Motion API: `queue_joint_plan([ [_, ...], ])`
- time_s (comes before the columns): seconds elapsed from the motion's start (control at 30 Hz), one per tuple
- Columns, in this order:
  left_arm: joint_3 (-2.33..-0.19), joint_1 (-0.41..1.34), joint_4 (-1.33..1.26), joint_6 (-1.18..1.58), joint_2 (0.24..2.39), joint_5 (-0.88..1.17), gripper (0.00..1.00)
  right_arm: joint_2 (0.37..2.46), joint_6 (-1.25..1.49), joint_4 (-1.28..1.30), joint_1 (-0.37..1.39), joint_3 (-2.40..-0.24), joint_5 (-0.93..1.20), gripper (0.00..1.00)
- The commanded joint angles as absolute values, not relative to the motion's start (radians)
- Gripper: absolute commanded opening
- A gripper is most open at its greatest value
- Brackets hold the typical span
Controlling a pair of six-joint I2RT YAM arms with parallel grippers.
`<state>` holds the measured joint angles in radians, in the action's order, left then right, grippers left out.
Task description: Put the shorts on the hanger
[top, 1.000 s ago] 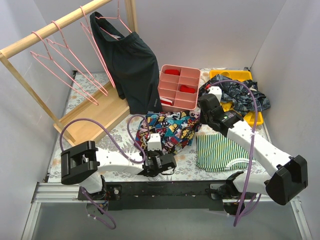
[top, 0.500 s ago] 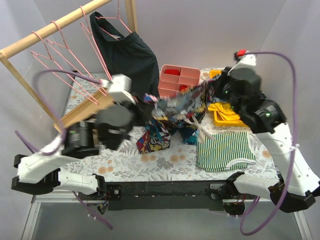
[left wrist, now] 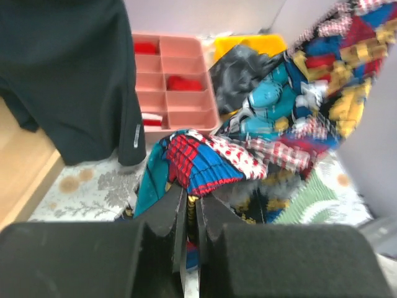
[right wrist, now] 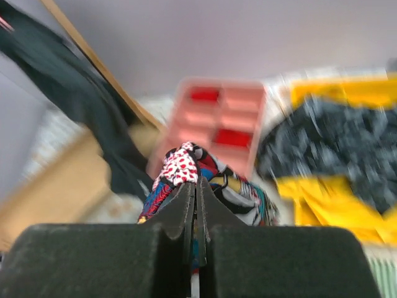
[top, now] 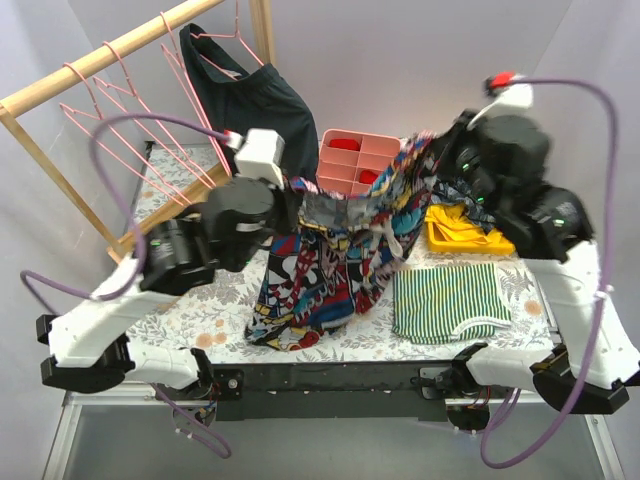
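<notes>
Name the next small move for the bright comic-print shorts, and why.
Probably lay the shorts down on the table and let go: the left hand and right hand each pinch the waistband of the bright comic-print cloth shorts, and their hem seems to touch the floral table.

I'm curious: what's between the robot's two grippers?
The shorts, pinched by the left gripper and right gripper, stretch between them, hanging down; the top view shows it.

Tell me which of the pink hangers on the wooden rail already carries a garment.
The rightmost hanger, beside the upright post, carries black shorts. The other pink hangers on the wooden rail hang bare.
</notes>
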<state>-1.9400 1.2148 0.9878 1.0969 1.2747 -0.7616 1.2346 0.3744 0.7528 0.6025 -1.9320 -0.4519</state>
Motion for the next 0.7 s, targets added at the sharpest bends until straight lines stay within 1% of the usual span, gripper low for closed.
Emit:
queue_joint_plan([
  [0.0, -1.423, 1.01, 0.86, 1.199, 1.158, -0.368, 0.0, 1.192, 0.394, 0.804, 0.589, -1.574, -0.54, 0.01],
  [0.03, -1.325, 0.976, 0.747, 1.248, 1.1, -0.326, 0.0, 1.174, 0.399, 0.784, 0.583, -1.509, -0.538, 0.01],
  [0.07, -1.154, 0.963, 0.703, 1.274, 1.088, -0.284, 0.0, 1.17, 0.411, 0.77, 0.563, -1.45, -0.522, 0.01],
  [0.13, -1.025, 0.953, 0.57, 1.333, 1.083, -0.2, 0.0, 1.178, 0.416, 0.733, 0.539, -1.276, -0.427, 0.01],
  [0.2, -0.874, 0.954, 0.481, 1.354, 1.081, -0.158, 0.0, 1.189, 0.426, 0.671, 0.512, -1.177, -0.381, 0.01],
  [0.23, -0.836, 0.953, 0.409, 1.364, 1.08, -0.147, 0.0, 1.201, 0.428, 0.652, 0.509, -1.11, -0.342, 0.01],
  [0.27, -0.818, 0.953, 0.387, 1.367, 1.075, -0.141, 0.0, 1.207, 0.428, 0.631, 0.503, -1.092, -0.328, 0.01],
  [0.3, -0.812, 0.954, 0.377, 1.361, 1.074, -0.134, 0.05, 1.216, 0.429, 0.629, 0.502, -1.082, -0.319, 0.01],
  [0.33, -0.819, 0.953, 0.377, 1.347, 1.069, -0.123, 0.17, 1.229, 0.428, 0.629, 0.502, -1.075, -0.31, 0.01],
  [0.37, -0.831, 0.953, 0.38, 1.312, 1.052, -0.114, 0.23, 1.232, 0.428, 0.633, 0.5, -1.077, -0.304, 0.01],
  [0.4, -0.869, 0.954, 0.397, 1.289, 1.037, -0.104, 0.33, 1.232, 0.423, 0.632, 0.5, -1.08, -0.296, 0.03],
  [0.43, -0.896, 0.953, 0.412, 1.27, 1.023, -0.101, 0.38, 1.227, 0.419, 0.629, 0.502, -1.081, -0.281, 0.15],
  [0.47, -0.928, 0.953, 0.428, 1.234, 1.011, -0.082, 0.48, 1.221, 0.419, 0.623, 0.502, -1.083, -0.276, 0.24],
  [0.5, -0.958, 0.954, 0.446, 1.227, 0.985, -0.078, 0.51, 1.207, 0.416, 0.617, 0.5, -1.086, -0.272, 0.32],
  [0.53, -1.047, 0.953, 0.484, 1.229, 0.977, -0.08, 0.53, 1.201, 0.417, 0.617, 0.502, -1.086, -0.27, 0.45],
  [0.57, -1.093, 0.953, 0.495, 1.233, 0.967, -0.078, 0.56, 1.195, 0.417, 0.617, 0.5, -1.088, -0.267, 0.51],
  [0.6, -1.138, 0.953, 0.503, 1.255, 0.953, -0.086, 0.56, 1.184, 0.416, 0.617, 0.5, -1.088, -0.264, 0.54],
  [0.67, -1.291, 0.953, 0.503, 1.269, 0.954, -0.115, 0.57, 1.172, 0.417, 0.615, 0.502, -1.088, -0.256, 0.57],
])
